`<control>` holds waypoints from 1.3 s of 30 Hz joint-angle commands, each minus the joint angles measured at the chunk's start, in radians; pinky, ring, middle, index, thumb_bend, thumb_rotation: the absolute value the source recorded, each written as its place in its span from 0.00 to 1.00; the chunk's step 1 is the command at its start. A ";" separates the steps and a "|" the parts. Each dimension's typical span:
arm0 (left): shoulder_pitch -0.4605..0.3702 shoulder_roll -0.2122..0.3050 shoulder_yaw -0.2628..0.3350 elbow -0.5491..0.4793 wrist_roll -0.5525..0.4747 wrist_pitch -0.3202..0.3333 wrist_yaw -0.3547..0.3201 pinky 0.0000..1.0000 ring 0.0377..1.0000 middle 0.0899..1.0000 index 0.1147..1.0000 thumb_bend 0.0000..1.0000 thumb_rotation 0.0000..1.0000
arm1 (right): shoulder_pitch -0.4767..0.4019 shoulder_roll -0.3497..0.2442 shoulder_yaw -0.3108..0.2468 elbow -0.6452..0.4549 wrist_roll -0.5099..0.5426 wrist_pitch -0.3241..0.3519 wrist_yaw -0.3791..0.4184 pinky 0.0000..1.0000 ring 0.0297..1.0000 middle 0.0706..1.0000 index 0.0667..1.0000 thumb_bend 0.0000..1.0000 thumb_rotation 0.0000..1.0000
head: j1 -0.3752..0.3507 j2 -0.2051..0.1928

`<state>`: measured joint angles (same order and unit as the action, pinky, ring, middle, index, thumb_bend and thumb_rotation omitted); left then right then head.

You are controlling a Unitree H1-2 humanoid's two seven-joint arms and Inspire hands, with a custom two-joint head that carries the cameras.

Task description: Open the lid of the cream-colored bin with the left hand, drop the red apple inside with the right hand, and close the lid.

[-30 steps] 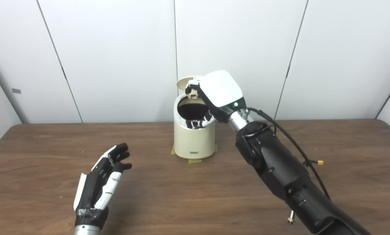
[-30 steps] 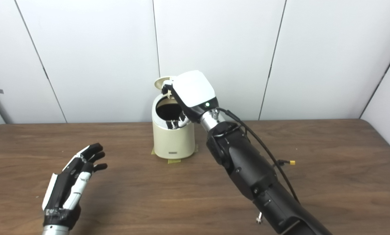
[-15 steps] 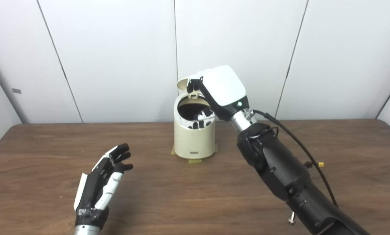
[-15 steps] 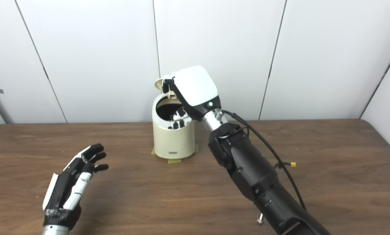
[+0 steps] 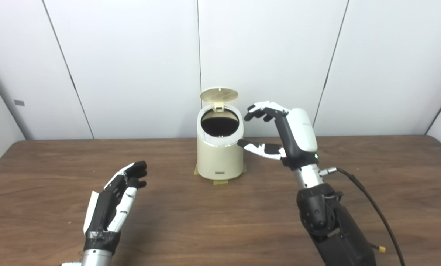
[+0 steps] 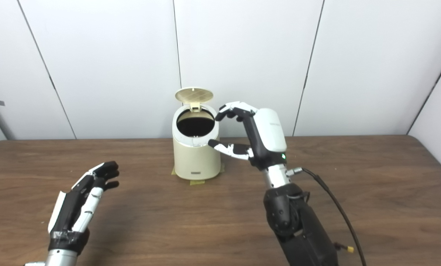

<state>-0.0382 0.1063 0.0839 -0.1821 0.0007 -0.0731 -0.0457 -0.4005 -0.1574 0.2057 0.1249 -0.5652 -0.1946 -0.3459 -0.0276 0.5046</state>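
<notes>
The right hand [image 5: 286,131] is raised just to the right of the cream-colored bin [image 5: 219,155], fingers spread wide and curved, holding nothing; its thumb tip reaches toward the bin's wall. The lid [image 5: 219,95] stands tipped up behind the dark round opening (no apple shows anywhere in either view). The left hand [image 5: 114,201] hangs over the wooden table [image 5: 213,221], well to the bin's left, fingers apart and empty.

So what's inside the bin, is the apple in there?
The cream bin has its lid standing open, but inside it looks only dark. No apple shows; the bottom is hidden by the bin's wall.
</notes>
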 commanded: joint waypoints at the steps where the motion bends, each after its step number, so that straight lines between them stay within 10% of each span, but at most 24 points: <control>1: -0.078 0.018 -0.003 -0.048 0.007 0.012 -0.002 0.86 0.85 0.82 0.76 0.43 0.75 | -0.006 0.012 -0.021 -0.012 0.056 -0.078 -0.004 0.71 0.82 0.84 0.83 0.29 0.73 | -0.001 0.003; 5: -0.180 0.050 -0.008 -0.044 0.002 0.019 -0.019 0.82 0.82 0.81 0.76 0.43 0.75 | 0.081 0.042 -0.058 -0.029 0.133 -0.086 0.005 0.76 0.84 0.85 0.84 0.25 0.87 | -0.005 0.005; 13: -0.404 0.095 -0.045 -0.047 0.111 0.103 -0.020 0.78 0.82 0.81 0.78 0.45 0.85 | 0.173 0.054 -0.105 -0.019 0.206 -0.113 0.034 0.71 0.80 0.82 0.82 0.24 0.81 | -0.003 0.006; 26: -0.658 0.099 -0.226 0.005 0.549 0.232 -0.006 0.74 0.85 0.86 0.84 0.67 0.86 | 0.232 0.054 -0.143 -0.018 0.196 -0.075 0.071 0.72 0.81 0.82 0.82 0.24 0.77 | 0.004 0.000; 32: -0.722 0.106 -0.354 0.048 0.762 0.279 -0.064 0.96 0.99 0.90 0.87 0.79 0.86 | 0.233 0.055 -0.144 -0.009 0.182 -0.052 0.073 0.75 0.83 0.84 0.83 0.26 0.77 | 0.005 0.000; 39: -0.778 0.113 -0.442 0.113 0.916 0.344 -0.200 1.00 1.00 0.96 0.94 0.93 0.83 | 0.233 0.059 -0.140 -0.016 0.141 -0.017 0.066 0.75 0.83 0.84 0.83 0.26 0.69 | 0.000 -0.003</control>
<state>-0.7510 0.2084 -0.3563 -0.0725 0.8850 0.2549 -0.2221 -0.1688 -0.0927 0.0691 0.1096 -0.3971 -0.2080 -0.2702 -0.0276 0.5001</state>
